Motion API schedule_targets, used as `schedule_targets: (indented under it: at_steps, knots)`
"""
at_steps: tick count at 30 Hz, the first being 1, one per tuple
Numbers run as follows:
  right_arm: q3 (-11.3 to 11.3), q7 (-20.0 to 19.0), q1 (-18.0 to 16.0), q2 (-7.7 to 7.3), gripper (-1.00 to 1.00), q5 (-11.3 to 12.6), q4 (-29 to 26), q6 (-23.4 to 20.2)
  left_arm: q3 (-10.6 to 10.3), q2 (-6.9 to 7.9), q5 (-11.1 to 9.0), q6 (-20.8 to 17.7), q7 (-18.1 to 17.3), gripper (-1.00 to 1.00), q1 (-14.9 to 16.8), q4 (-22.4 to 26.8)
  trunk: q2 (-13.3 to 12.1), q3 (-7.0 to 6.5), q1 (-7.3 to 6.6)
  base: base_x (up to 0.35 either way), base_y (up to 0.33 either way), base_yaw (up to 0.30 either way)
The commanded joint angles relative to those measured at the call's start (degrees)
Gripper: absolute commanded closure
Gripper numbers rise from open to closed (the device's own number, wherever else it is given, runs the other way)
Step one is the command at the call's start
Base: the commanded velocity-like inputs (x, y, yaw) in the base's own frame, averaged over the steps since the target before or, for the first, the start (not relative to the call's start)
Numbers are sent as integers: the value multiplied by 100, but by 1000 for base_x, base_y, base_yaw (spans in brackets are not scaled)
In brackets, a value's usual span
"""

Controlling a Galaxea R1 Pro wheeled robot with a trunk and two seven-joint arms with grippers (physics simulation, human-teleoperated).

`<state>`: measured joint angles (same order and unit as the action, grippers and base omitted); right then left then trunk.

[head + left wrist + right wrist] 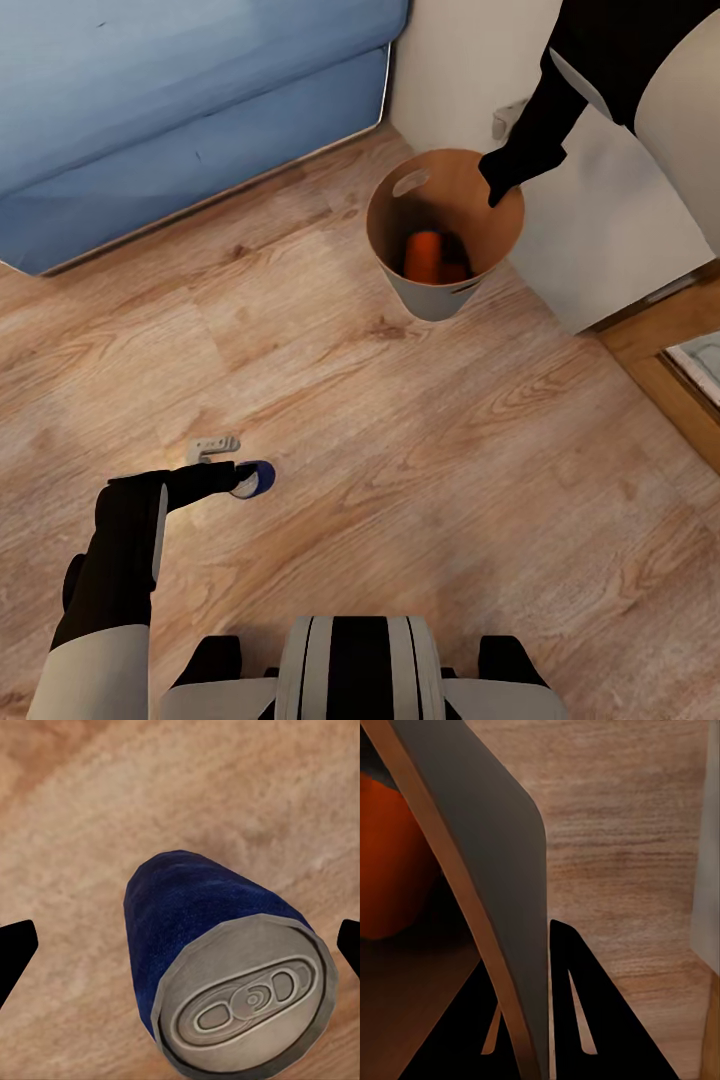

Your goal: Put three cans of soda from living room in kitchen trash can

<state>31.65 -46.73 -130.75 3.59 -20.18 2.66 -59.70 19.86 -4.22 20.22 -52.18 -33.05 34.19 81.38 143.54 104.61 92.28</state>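
On the left, the left claw (243,478) reaches down to the wood floor (420,450), where a blue can (258,477) with a silver top stands upright. In the left wrist view the blue can (225,975) sits between the two black fingertips (16,952), which stand wide apart, one on each side, not touching it — so this claw is open. A small grey bit (213,445) just beside the claw is part of the robot's own wrist.

Behind, at the far left, a big blue sofa (180,110) runs along the edge of the floor.

To the right, the bin (440,290) stands on the floor near the white wall corner. It is brown inside and pale grey outside, with an oval slot near the rim. An orange can (424,256) rests inside it, with another dark thing next to it that is too dim to name.

The right claw (497,190) is at the bin's rim. In the right wrist view its black fingers (585,1020) sit on either side of the bin wall (502,885) — pinching it closed — with the orange can (390,862) inside.

At the far right stands a white cabinet (610,240) with a wooden edge.
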Motion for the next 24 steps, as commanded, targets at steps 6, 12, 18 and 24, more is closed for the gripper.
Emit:
schedule_targets:
  at_steps: [6,12,18,24]
  knots:
    - [-89,-21,-3,9,100,84,-2,-30,0,0,0,2,0,-100,0,10,0,15,-1,0,0,0]
    - [-89,-21,-3,18,100,84,-2,-30,-86,0,4,6,-2,-100,0,8,0,27,-1,0,-104,0]
    - [-73,-21,-3,19,100,84,-1,-30,-129,0,0,6,-8,-100,-3,9,0,39,-1,0,-33,0]
    - [-32,-21,-3,19,100,84,-2,-30,-132,0,0,0,-5,-100,-3,10,6,39,9,0,-2,0]
